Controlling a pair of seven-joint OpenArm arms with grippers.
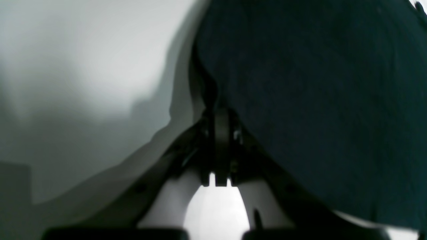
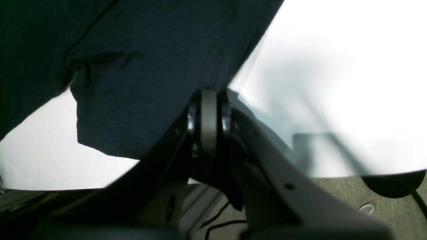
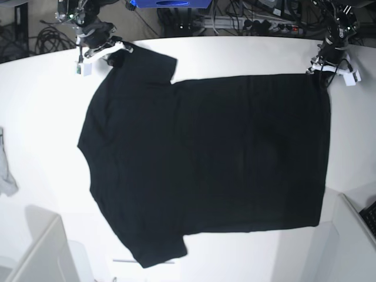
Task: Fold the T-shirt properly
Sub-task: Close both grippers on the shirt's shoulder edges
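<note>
The white table (image 3: 235,53) carries the T-shirt (image 3: 205,164), which is spread out with its far edge held up by both grippers, plain black side up. Its long axis runs across the base view: collar and sleeves at that view's left, hem at its right. Taking the T-shirt as landmark, both arms stand along its far edge, one at each end.

The right gripper (image 3: 111,50) is at the far sleeve, its jaws closed on the sleeve cloth; its wrist view shows dark fabric pinched at the tips. The left gripper (image 3: 325,63) is at the far hem corner, jaws clenched, and black cloth meets the tips there, so it seems to grasp the corner.

From both grippers the whole T-shirt stretches toward the near edge, so the fold probably means drawing the far edge that way.

A small grey-white cloth (image 3: 6,173) lies well apart from the collar end, at the table's edge.
</note>
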